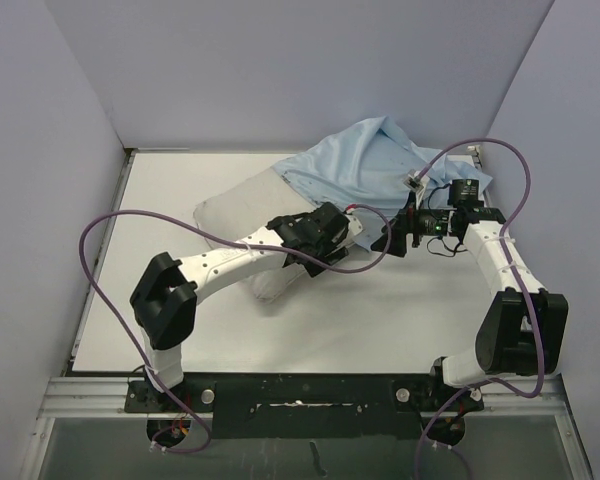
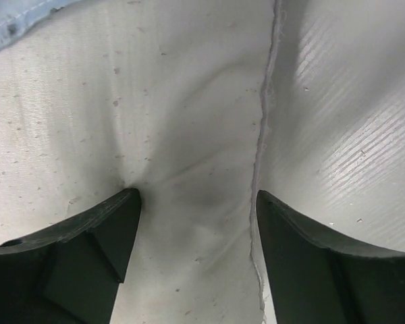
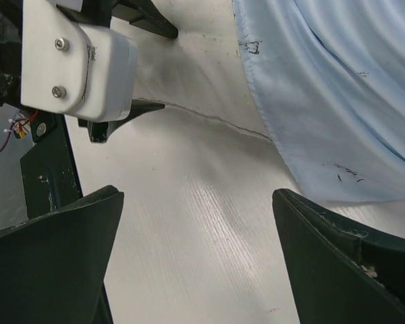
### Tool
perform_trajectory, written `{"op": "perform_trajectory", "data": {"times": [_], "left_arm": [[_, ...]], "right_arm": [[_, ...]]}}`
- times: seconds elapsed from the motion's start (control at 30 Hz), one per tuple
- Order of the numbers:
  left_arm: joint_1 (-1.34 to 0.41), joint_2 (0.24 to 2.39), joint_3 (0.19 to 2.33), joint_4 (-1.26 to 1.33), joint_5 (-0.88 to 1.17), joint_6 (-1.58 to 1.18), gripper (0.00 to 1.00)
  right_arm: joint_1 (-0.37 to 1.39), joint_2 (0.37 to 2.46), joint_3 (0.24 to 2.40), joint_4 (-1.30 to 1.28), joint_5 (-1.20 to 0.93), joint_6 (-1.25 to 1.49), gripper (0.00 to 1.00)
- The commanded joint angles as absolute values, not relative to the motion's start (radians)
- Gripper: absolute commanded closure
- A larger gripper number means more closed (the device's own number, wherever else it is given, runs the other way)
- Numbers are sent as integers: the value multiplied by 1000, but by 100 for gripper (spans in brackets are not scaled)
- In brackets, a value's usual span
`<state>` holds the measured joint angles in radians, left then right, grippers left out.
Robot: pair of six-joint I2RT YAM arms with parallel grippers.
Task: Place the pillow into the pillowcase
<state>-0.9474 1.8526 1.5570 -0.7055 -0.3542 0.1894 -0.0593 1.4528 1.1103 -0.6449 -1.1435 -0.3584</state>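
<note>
**Left gripper straddling edge of plump off-white stuffed pillow, insertion not done**

Dark fingers of the left gripper are sitting either side of the pillow's seamed edge. One is denting the stuffing, the other is resting on the table side of the seam. Jaws are standing apart and are not pinching the fabric between them yet, so it's released, nothing held.

Right gripper is hovering spread wide over the bare white table, holding nothing, just beside the left gripper.

Pillow is lying mid-table with its near end bare. Thin, wrinkled light blue pillowcase is bunching over its far right end. Cannot tell whether that end is sitting inside the sack or only under it.

My read: grasp step is in hand. Next move is calling for the left jaws closing on the seam, then the right arm picking up the blue edge near its fingers. Cannot tell if that edge is the open end.

Getting in the way:
- Both wrists are crowding one spot.
- Purple cables are looping around both arms.
- Case is lying collapsed, mouth not showing.
</note>
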Motion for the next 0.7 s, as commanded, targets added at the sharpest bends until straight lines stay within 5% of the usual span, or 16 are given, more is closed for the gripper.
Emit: {"op": "perform_trajectory", "data": {"times": [0.0,0.17,0.27,0.67], "left_arm": [[-907,1868,1588,-701,-300,160,40],[-861,1856,1577,-694,-172,122,83],[-822,1836,1564,-682,-61,87,98],[-648,1678,1486,-480,458,-182,100]], "right_arm": [[-67,1440,1117,-646,-1146,-403,2],[-66,1444,1110,-651,-1114,-425,2],[-67,1447,1101,-642,-1076,-430,2],[40,1535,1063,-504,-721,-397,1]]}}
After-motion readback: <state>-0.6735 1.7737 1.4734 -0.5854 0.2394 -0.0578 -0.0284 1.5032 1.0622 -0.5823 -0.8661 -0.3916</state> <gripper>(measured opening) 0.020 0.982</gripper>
